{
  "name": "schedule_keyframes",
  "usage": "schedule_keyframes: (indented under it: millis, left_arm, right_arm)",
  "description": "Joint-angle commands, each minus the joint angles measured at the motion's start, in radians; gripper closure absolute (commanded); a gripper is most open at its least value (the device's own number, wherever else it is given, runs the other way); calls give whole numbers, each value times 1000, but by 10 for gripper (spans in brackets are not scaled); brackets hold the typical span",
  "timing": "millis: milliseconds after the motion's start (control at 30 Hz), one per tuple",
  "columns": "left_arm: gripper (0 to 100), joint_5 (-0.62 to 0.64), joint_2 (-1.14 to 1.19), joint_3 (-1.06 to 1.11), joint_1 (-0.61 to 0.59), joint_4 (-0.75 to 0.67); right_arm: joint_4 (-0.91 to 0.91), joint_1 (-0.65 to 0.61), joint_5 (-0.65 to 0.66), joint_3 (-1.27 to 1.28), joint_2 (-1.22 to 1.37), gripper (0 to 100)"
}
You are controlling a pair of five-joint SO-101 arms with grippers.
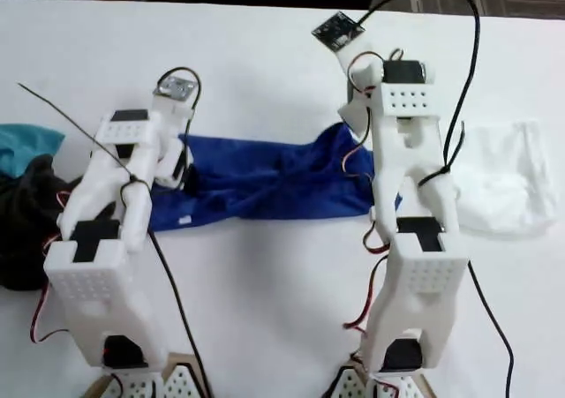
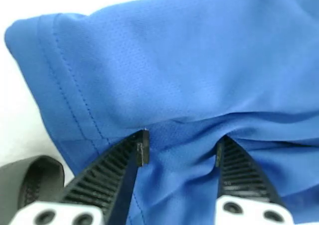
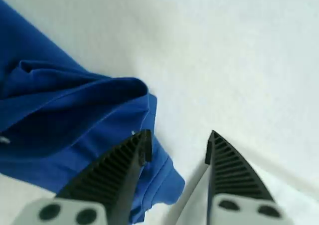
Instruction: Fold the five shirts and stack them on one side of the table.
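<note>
The blue shirt (image 1: pixel 265 182) lies stretched in a long, rumpled band across the middle of the white tabletop (image 1: pixel 265 54), running from one arm to the other. Its cloth is bunched into soft folds along its length, and a stitched hem shows at the end by the left arm.

The left gripper (image 2: pixel 181 149) is over that hemmed end. Its jaws stand apart, with blue cloth spread beneath and between them. A raised crease of the shirt runs across just beyond the fingertips (image 2: pixel 143 147). Whether the tips press the cloth or hang just above it cannot be told. In the left wrist view a piece of dark cloth (image 2: pixel 30 177) lies just beside the hem, on the bare tabletop.

The right gripper (image 3: pixel 178 146) is at the shirt's other end, and its jaws are also apart, clamped on nothing. One finger lies over the very edge of the blue cloth, where a folded corner tapers to a point. The other finger is over the white surface beside it. The shirt thus reaches only partway into the gap.

Farther out, three more shirts lie at the sides. A white shirt (image 1: pixel 508 182) lies folded flat on the tabletop beyond the right arm, near the blue shirt's end but apart from it. Beyond the left arm a black shirt (image 1: pixel 26 230) is heaped at the table's edge, with a teal shirt (image 1: pixel 26 144) just behind it and touching it.
</note>
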Motion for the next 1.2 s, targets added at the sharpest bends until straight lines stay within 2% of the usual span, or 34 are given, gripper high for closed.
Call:
schedule_keyframes:
  millis: [0,133,267,500,733,800,1000,1167]
  left_arm:
    - [771,-8,-8,-1,5,-46]
    - [771,-9,-8,-1,5,-46]
    - [771,-9,-8,-1,5,-46]
    - [771,-9,-8,-1,5,-46]
    - [771,-9,-8,-1,5,-46]
    - [771,-9,-8,-1,5,-48]
    - [771,-9,-8,-1,5,-48]
    - [771,-9,-8,-1,5,-48]
  right_arm:
    - [131,4,29,-103,-12,873]
    - [286,-2,52,-140,-12,978]
    - [292,-38,55,-66,-1,978]
    - [191,-134,51,60,56,977]
    - [74,-193,46,58,131,977]
    - [21,-197,8,58,131,977]
    - [-157,-199,-224,57,134,977]
    - [-232,-194,-276,57,131,977]
